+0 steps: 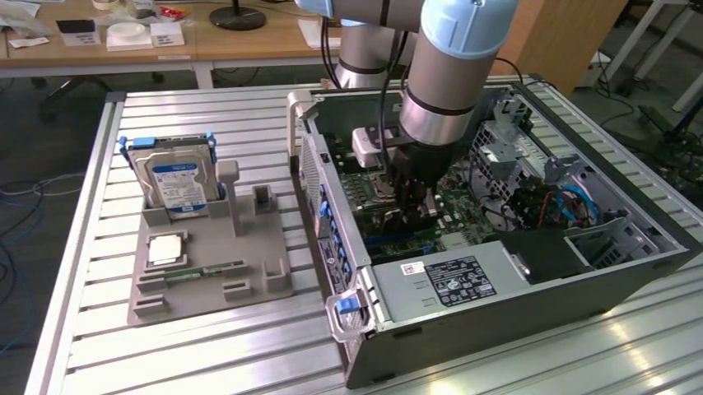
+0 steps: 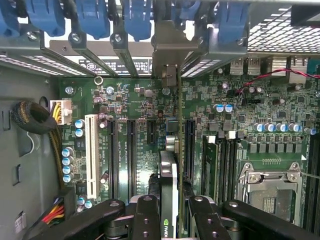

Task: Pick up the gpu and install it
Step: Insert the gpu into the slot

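Black gripper clamped on both faces of the gpu, which stands edge-on over a green motherboard, its silver bracket meeting the case's rear slots by blue clips.

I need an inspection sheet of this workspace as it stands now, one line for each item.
Surface: ribbed aluminium table, carrying an open black computer case and a grey plastic parts holder.
Job's things: thin green graphics card with black cooler, edge-on inside the case over the green motherboard; seating cannot be told.
Clutter: boxy hard drive with blue-white label upright in the holder; narrow green memory stick lying there.
End effector: shut on the card.
Cables: red-yellow-black wire bundle and blue cables inside the case.
Surroundings: wooden desks behind; loose cables on the floor.
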Motion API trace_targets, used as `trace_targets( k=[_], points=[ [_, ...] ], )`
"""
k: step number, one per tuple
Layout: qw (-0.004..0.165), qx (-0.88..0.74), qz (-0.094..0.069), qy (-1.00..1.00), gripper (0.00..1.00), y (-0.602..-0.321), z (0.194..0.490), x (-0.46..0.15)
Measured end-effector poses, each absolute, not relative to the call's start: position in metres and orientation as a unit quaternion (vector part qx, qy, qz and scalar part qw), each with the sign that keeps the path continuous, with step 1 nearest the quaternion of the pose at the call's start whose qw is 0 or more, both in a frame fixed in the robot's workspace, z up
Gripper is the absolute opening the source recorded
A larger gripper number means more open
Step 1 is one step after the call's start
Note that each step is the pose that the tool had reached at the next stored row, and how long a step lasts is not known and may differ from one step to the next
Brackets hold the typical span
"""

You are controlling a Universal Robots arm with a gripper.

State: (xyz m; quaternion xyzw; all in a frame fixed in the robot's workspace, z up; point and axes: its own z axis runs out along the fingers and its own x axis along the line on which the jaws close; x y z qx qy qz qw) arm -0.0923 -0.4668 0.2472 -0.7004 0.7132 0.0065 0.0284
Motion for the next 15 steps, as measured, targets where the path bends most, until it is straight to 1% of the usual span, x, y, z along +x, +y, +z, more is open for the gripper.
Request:
trace_targets(
  k=[15],
  points=[
    [0.028, -0.700, 0.007, 0.713, 0.27, -0.4668, 0.2428, -0.0924]
  ],
)
